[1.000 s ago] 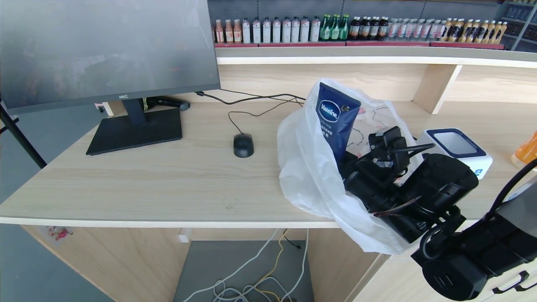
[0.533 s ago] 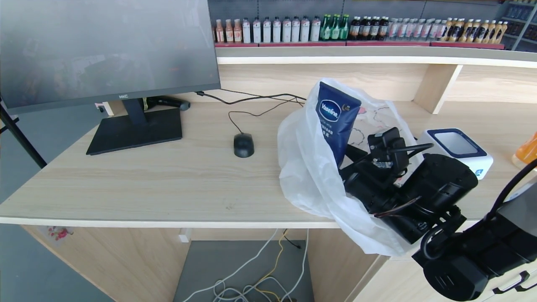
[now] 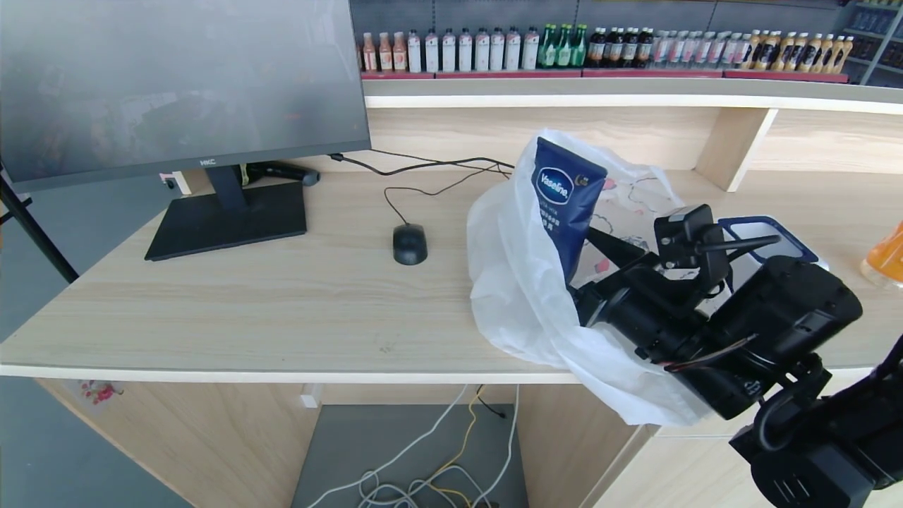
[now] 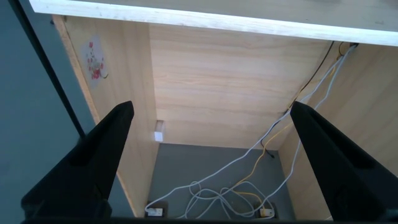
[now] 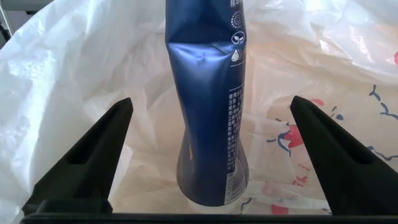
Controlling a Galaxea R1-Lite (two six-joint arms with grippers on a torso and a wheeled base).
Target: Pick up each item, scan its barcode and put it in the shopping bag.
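A dark blue lotion tube (image 3: pixel 566 201) stands upright, cap down, inside the white plastic shopping bag (image 3: pixel 518 289) on the wooden counter. My right gripper (image 3: pixel 584 274) is at the bag's mouth, just right of the tube's lower end. In the right wrist view the tube (image 5: pixel 208 124) stands between the wide-spread fingers of that open gripper (image 5: pixel 211 106), and neither finger touches it. My left gripper (image 4: pixel 212 109) hangs open below the counter's edge, holding nothing, in front of the cabinet recess.
A white barcode scanner (image 3: pixel 765 236) with a blue rim sits behind my right arm. An orange bottle (image 3: pixel 885 261) stands at the far right edge. A monitor (image 3: pixel 176 85) and a mouse (image 3: pixel 409 244) occupy the counter's left half. Cables (image 4: pixel 236 180) lie under the counter.
My right gripper has opened off the tube's base and drawn back to the right, away from it. The tube stays standing in the bag.
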